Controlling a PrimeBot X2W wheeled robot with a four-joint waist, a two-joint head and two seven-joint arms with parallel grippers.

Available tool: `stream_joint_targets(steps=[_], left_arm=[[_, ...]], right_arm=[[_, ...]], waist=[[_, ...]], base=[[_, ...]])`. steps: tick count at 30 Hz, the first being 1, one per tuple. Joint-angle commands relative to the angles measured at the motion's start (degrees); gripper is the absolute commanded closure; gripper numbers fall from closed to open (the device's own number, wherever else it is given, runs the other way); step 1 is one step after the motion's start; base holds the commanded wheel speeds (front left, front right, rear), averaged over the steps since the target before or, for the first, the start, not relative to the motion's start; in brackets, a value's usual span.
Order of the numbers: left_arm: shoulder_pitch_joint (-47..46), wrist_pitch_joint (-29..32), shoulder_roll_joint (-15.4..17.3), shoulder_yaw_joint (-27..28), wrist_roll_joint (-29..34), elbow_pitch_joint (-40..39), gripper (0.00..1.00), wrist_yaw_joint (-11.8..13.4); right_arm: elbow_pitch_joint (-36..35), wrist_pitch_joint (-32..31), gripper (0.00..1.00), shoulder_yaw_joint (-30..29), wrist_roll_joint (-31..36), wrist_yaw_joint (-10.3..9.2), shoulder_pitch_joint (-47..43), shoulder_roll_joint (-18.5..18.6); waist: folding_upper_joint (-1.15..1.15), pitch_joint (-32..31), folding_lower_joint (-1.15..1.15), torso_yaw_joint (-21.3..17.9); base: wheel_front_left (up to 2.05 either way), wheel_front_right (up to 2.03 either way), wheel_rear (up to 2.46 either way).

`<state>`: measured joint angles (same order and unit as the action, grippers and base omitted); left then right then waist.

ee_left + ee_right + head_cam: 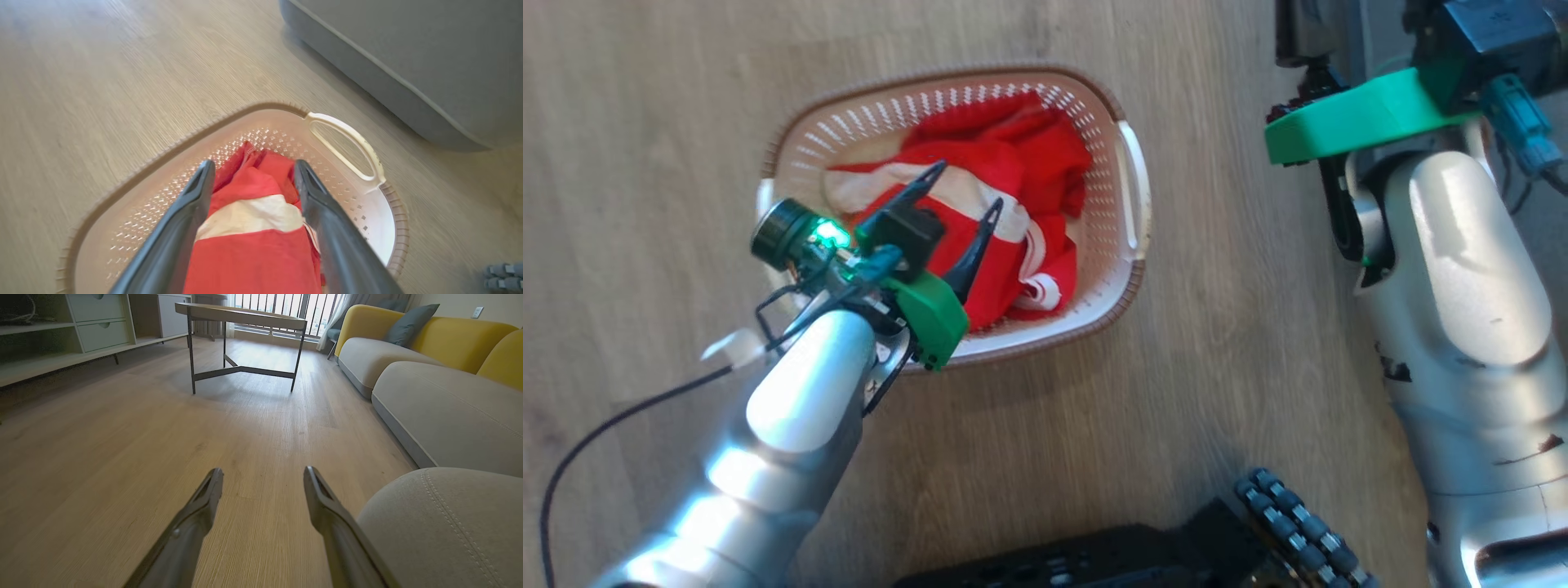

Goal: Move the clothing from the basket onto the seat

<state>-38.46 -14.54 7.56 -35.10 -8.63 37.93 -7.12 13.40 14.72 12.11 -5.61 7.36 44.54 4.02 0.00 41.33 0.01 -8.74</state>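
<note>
The basket [1131, 180] sits on the wooden floor, cream with a brown rim, and holds the clothing [1029, 155], crumpled red fabric with white bands. My left gripper [970, 184] hovers over the clothing, open, fingers pointing down into the basket. In the left wrist view the left gripper [254, 163] straddles the clothing [253, 245] with nothing pinched, inside the basket [351, 143]. The grey seat [429, 53] lies beyond the basket. My right gripper [263, 470] is open and empty above bare floor, beside the seat's [449, 522] rounded, stitched corner.
My right forearm [1462, 269] stands right of the basket, and my dark base [1135, 555] is at the bottom. Ahead in the right wrist view are a round metal-legged table [241, 314], a low cabinet [81, 330] and more sofa cushions [449, 408].
</note>
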Motion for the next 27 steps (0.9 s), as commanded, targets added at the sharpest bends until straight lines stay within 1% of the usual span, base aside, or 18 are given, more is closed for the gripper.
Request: stream_joint_targets(steps=[1, 4, 7, 9, 14, 15, 19, 21, 27], left_arm=[[-1.1, -0.5, 1.6, -1.0, 0.5, 0.5, 0.0, -0.4], [-3.1, -0.5, 1.6, -4.2, 0.4, 2.9, 0.0, -0.4], [-4.9, -0.5, 1.5, -5.8, 0.4, 5.8, 0.0, -0.4], [-6.2, -0.5, 1.5, -6.8, 1.6, 7.8, 0.0, -0.3], [-9.3, -0.5, 1.3, -7.0, 3.3, 13.8, 0.0, 1.9], [-9.3, -0.5, 1.3, -7.0, 3.3, 13.8, 0.0, 1.9], [-11.4, -0.5, 1.6, -6.8, 3.9, 18.3, 0.0, 3.9], [-12.1, -0.5, 1.7, -6.6, 3.9, 19.9, 0.0, 4.4], [-13.9, -0.5, 3.2, -6.8, 4.5, 25.7, 0.0, 6.2]], right_arm=[[-2.4, 0.3, 0.0, 1.0, -0.6, 0.13, 0.1, -1.1], [-3.2, 0.3, 0.0, 1.2, -1.6, 0.13, 0.4, -1.1], [-3.9, 0.3, 0.0, 1.4, -2.4, 0.13, 0.4, -1.1], [-4.2, 0.3, 0.0, 1.4, -2.9, 0.13, 0.2, -1.1], [-4.9, 0.3, 0.0, 1.8, -4.1, 0.13, -0.4, -1.1], [-4.9, 0.3, 0.0, 1.8, -4.1, 0.13, -0.4, -1.1], [-5.4, 0.3, 0.0, 1.7, -5.2, 0.13, -0.7, -1.1], [-5.7, 0.3, 0.0, 1.6, -5.8, 0.13, -0.8, -1.1], [-6.4, 0.3, 0.0, 2.1, -8.1, 0.13, -0.9, -1.1]], waist=[[0.0, 2.3, -0.01, -2.2], [0.0, 4.0, -0.01, -3.7], [0.0, 5.3, -0.01, -5.1], [0.0, 6.0, -0.01, -5.9], [0.0, 7.5, -0.01, -8.0], [0.0, 7.5, -0.01, -8.0], [0.0, 8.7, -0.01, -9.3], [0.0, 9.3, -0.01, -9.7], [0.0, 11.3, -0.01, -11.7]], base=[[0.0, 0.0, 0.0], [0.0, 0.0, 0.0], [0.0, 0.0, 0.0], [0.0, 0.0, 0.0], [0.0, 0.0, 0.0], [0.0, 0.0, 0.0], [0.0, 0.0, 0.0], [0.0, 0.0, 0.0], [0.0, 0.0, 0.0]])
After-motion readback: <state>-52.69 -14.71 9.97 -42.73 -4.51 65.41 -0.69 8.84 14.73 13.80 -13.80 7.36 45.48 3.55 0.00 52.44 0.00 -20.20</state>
